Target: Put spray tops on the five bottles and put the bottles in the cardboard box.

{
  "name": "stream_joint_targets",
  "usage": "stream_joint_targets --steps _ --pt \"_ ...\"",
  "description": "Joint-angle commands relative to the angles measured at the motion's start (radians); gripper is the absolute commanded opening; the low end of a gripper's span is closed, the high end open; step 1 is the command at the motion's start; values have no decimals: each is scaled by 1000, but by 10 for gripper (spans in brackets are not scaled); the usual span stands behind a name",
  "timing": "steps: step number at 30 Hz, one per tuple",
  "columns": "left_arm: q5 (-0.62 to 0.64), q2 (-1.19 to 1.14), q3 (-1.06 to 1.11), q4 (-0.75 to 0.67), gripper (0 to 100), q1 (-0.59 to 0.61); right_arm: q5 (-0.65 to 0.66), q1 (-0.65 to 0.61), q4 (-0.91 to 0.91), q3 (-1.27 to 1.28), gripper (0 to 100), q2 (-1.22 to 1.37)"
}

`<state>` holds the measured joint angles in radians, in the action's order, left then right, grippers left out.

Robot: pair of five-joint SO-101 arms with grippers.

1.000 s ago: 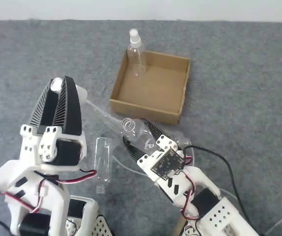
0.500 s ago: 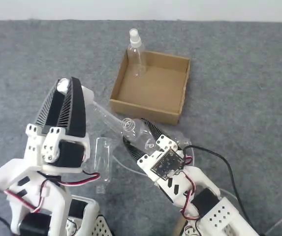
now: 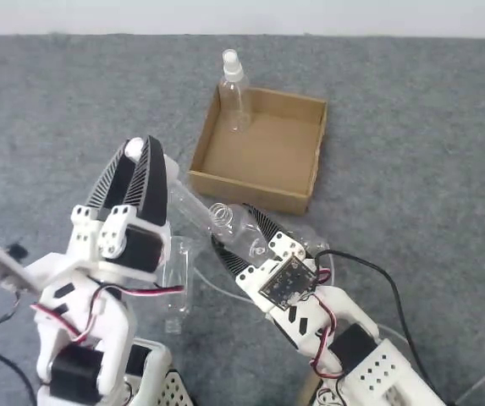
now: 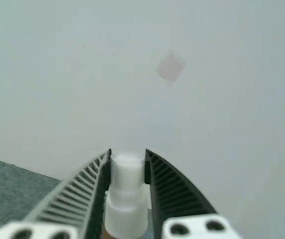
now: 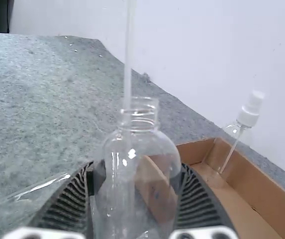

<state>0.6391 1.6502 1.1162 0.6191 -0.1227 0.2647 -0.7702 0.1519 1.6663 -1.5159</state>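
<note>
High view: capped bottle (image 3: 235, 95) stands in cardboard box (image 3: 250, 191).

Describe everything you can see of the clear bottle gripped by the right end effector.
The clear plastic bottle is see-through and round-shouldered, its threaded neck open with no top on. The right end effector is shut on its body, black ribbed fingers pressing both sides. It is held beside the near wall of the brown cardboard box. The thin dip tube of the white spray top, gripped by the left end effector, reaches its mouth.
</note>
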Motion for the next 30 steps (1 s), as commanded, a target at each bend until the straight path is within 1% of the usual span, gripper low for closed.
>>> stream_joint_targets --steps 1,5,8,10,16,22,25,28,30 --pt "0 2 -1 -15 12 -5 14 -5 -18 23 7 -28" --pt "-3 2 2 -15 12 -6 14 -4 -18 23 7 -28" --pt "-46 0 4 -15 12 -8 15 -4 -18 23 7 -28" --pt "-51 2 16 -14 12 -25 17 -4 -18 21 7 -28" --pt "-54 0 70 -15 12 -130 18 -2 -22 20 7 -28" --pt "-109 2 104 -17 12 -213 17 13 -24 18 7 -30" --pt "-109 3 107 -17 12 -215 12 47 -19 14 7 -50" --pt "-109 0 108 -17 12 -213 12 54 -7 23 7 -111" --pt "-109 0 108 -17 12 -213 12 53 53 23 7 -162"
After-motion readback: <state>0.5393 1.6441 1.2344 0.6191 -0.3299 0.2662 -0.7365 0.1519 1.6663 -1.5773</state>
